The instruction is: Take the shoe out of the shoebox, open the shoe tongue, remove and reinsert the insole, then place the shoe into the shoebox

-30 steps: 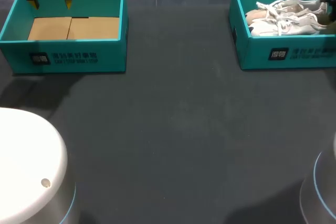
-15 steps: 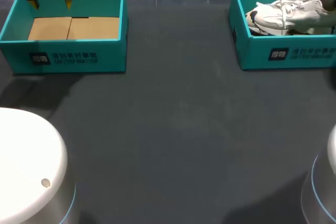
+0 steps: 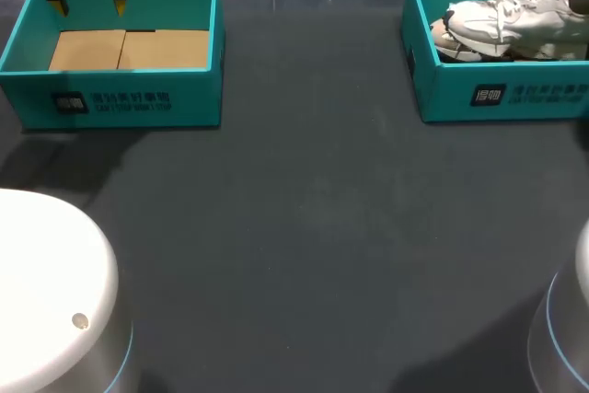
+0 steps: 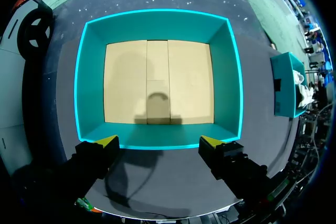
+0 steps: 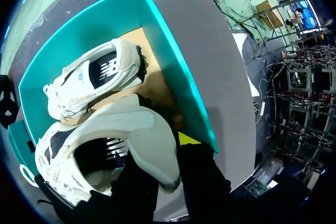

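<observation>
closest to the right wrist camera, the right gripper was clamped on the heel of a white shoe. one yellow tip showed against the heel's outer side. the other finger was hidden by the heel, yet the shoe hung off the box floor, so i took it as held.

a second before, both shoes lay flat in the right shoebox. half a second later this one had come up. now it sat higher again, its laces and upper above the rim in the head view, though it was not yet past the wall. i judged the first step, taking the shoe out, to be under way but unfinished, with the tongue and insole work still to come.

just beyond the held shoe, the second shoe lay on its side on the brown floor of the same box.

across the dark table, well apart, the left gripper had not moved. its fingers were spread wide and empty over one rim of the left shoebox. that box held nothing but its cardboard floor.
</observation>
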